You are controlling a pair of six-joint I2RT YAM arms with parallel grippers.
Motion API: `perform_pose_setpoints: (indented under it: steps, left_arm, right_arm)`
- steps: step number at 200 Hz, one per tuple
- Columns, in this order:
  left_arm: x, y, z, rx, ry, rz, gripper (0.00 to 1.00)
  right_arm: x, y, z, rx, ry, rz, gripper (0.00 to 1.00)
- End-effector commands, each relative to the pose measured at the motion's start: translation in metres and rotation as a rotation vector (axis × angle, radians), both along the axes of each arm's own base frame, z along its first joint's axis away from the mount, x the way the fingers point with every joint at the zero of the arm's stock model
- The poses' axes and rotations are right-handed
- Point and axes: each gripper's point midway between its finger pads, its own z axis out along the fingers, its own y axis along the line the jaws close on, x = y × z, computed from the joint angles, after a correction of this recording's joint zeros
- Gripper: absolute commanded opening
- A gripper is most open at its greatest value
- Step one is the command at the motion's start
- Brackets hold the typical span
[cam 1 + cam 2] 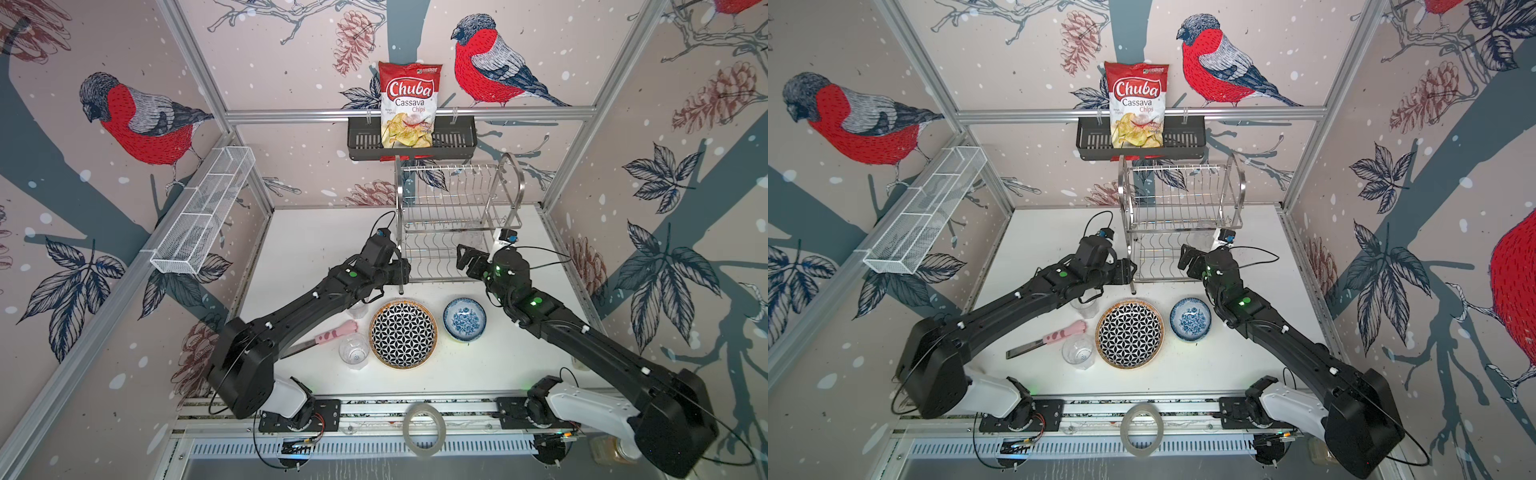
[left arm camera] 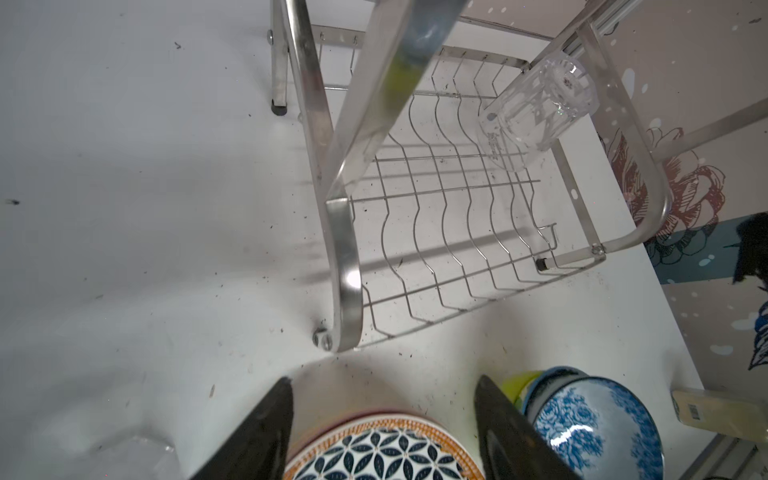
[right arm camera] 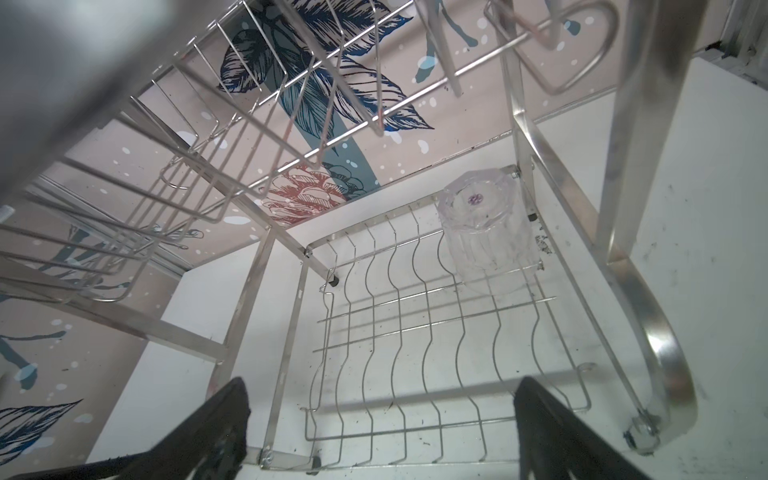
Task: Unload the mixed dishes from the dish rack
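- The dish rack (image 1: pixel 453 224) stands at the back of the white table (image 1: pixel 316 232). Its upper tier is bare, and its lower tier holds one clear glass (image 3: pixel 486 232), upside down in a far corner.
- Both wrist views show that glass sharply. In both top views it is only a faint blur behind the wires.
- The other dishes sit on the table in front of the rack. The patterned plate (image 1: pixel 403 334) lies face up, with the blue-floral bowl (image 1: pixel 464 319) just beside it.
- My left wrist view shows a lime bowl (image 2: pixel 515 384) nested under the blue one. From above it is only a green sliver.
- A second glass (image 1: pixel 353 351) stands beside the plate. A third glass (image 1: pixel 1084 308) is half hidden under my left arm.
- My left pincer (image 2: pixel 384 399) is released and empty, with its jaws apart above the plate's rim, near the rack's front leg.
- My right pincer (image 3: pixel 382 399) gapes wide and grips nothing, pointing into the lower tier with the glass well beyond it.
- A pink utensil (image 1: pixel 332 334) lies partly under my left arm.
- The black basket (image 1: pixel 453 139) holds a chip bag (image 1: pixel 409 104), and I cannot make out anything in the white mesh basket (image 1: pixel 203 212).
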Motion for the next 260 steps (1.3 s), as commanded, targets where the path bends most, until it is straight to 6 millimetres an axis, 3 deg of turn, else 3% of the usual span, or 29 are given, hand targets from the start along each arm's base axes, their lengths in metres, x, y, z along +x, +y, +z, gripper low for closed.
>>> perform_pose_setpoints:
  steps: [1,38,77,108,120,175,213,260]
  left_arm:
    - [0.018,-0.009,-0.001,0.008,-0.016,0.004,0.58]
    - [0.035,-0.007,-0.022,0.118,0.041,0.046,0.47]
    - [0.038,-0.007,-0.038,0.144,0.069,0.06,0.37]
    - [0.036,-0.002,-0.042,0.158,0.074,0.074,0.36]
    - [0.036,0.0,-0.042,0.162,0.068,0.085,0.36]
    - [0.042,-0.001,-0.047,0.171,0.064,0.094,0.12]
    - [0.037,-0.005,-0.044,0.145,0.069,0.077,0.09]
    - [0.029,-0.01,-0.047,0.139,0.079,0.057,0.08]
  right_arm:
    - [0.005,-0.001,0.001,-0.034,-0.014,-0.01,0.99]
    - [0.013,-0.001,-0.002,-0.056,-0.028,-0.025,0.99]
    - [0.022,0.001,-0.006,-0.087,-0.027,-0.029,0.99]
    - [0.026,0.003,-0.008,-0.081,-0.03,-0.021,0.99]
    - [0.031,0.005,-0.017,-0.091,-0.007,-0.018,0.99]
    - [0.046,0.001,-0.023,-0.13,0.002,-0.03,0.99]
    - [0.064,-0.008,-0.029,-0.19,0.016,-0.041,0.99]
    - [0.085,-0.002,-0.047,-0.337,0.032,-0.017,0.99]
